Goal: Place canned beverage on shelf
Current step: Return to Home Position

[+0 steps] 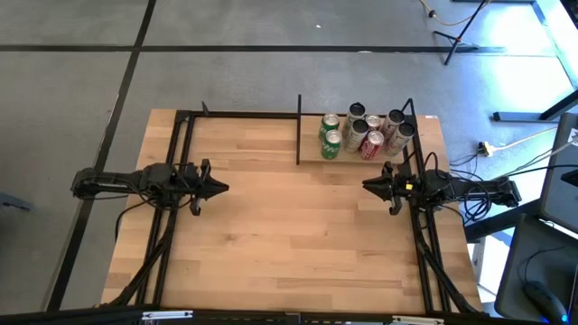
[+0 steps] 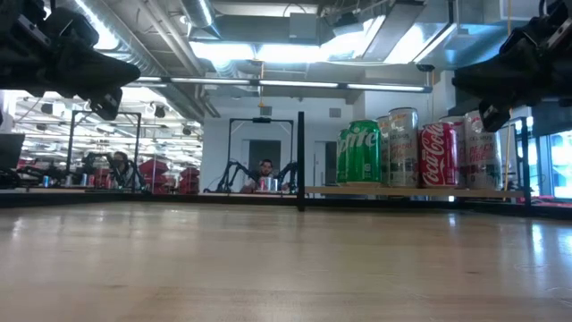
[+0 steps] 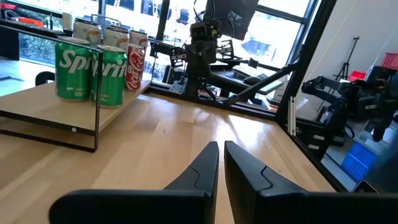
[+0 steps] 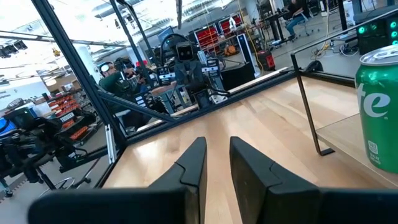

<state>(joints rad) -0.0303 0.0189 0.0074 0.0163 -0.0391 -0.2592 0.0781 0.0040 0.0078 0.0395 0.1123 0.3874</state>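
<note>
The shelf [image 1: 310, 155], a light wooden board with thin black rods, stands at the table's far right. Several cans stand upright on it: two green ones [image 1: 330, 137], a red one [image 1: 371, 145] and silver ones [image 1: 398, 127]. In the low view a green Sprite can [image 2: 362, 152] and a red Coca-Cola can [image 2: 440, 154] show. My left gripper [image 1: 223, 188] hovers at the table's left, shut and empty. My right gripper [image 1: 366, 185] hovers at the right, just nearer than the shelf, its fingers a narrow gap apart [image 4: 217, 155], empty.
A black rod frame [image 1: 181, 162] runs along the table's left, far and right edges. Bare wood [image 1: 289, 235] lies between the two grippers and toward the near edge. People and other robot stations show in the room beyond the table [image 2: 265, 170].
</note>
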